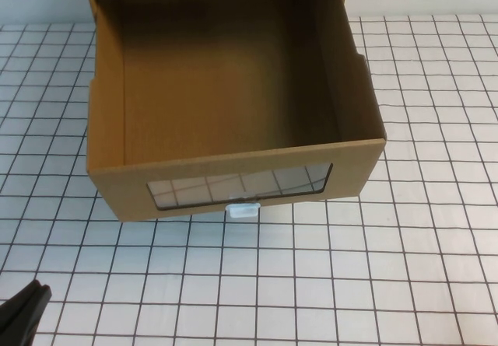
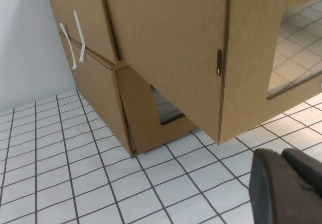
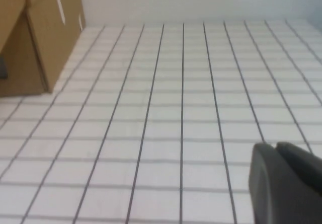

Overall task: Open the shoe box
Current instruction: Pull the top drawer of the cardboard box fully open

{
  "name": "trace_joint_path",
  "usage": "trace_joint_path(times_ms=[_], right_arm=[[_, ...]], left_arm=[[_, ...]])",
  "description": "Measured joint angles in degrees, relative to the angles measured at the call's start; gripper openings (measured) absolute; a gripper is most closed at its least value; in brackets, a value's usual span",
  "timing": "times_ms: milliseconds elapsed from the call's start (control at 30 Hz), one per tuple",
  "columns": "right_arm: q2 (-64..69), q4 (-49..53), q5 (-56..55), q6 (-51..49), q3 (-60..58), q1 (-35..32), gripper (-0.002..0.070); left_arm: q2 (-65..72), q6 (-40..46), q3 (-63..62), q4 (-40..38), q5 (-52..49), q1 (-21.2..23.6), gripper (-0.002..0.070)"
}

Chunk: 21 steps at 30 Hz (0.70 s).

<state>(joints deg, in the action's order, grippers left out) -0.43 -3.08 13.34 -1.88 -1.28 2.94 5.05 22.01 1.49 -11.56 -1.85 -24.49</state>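
Observation:
The brown cardboard shoe box [image 1: 233, 89] stands open in the middle of the table, and its bare inside shows from above. Its front wall carries a clear window [image 1: 241, 184] with a white pull tab [image 1: 243, 210] under it. In the left wrist view the open part of the box [image 2: 171, 58] tilts out of its shell, front end off the table. My left gripper [image 1: 25, 305] [image 2: 282, 156] sits shut and empty at the near left corner, well clear of the box. My right gripper [image 3: 275, 148] is shut, empty, low over the table to the right of the box [image 3: 50, 27].
The white table with a black grid [image 1: 350, 284] spreads around the box on the near, left and right sides. A pale wall [image 3: 201, 2] closes the far side behind the box.

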Motion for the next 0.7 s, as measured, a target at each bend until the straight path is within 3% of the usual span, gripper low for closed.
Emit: trace_joint_path(times_ms=[167, 700], right_arm=[[0.0, -0.2, 7.3, 0.0, 0.0, 0.0, -0.0013], [0.0, -0.5, 7.9, 0.0, 0.0, 0.0, -0.0013]], left_arm=[[0.0, 0.0, 0.0, 0.0, 0.0, 0.0, -0.0002], [0.0, 0.0, 0.0, 0.0, 0.0, 0.0, -0.0002]])
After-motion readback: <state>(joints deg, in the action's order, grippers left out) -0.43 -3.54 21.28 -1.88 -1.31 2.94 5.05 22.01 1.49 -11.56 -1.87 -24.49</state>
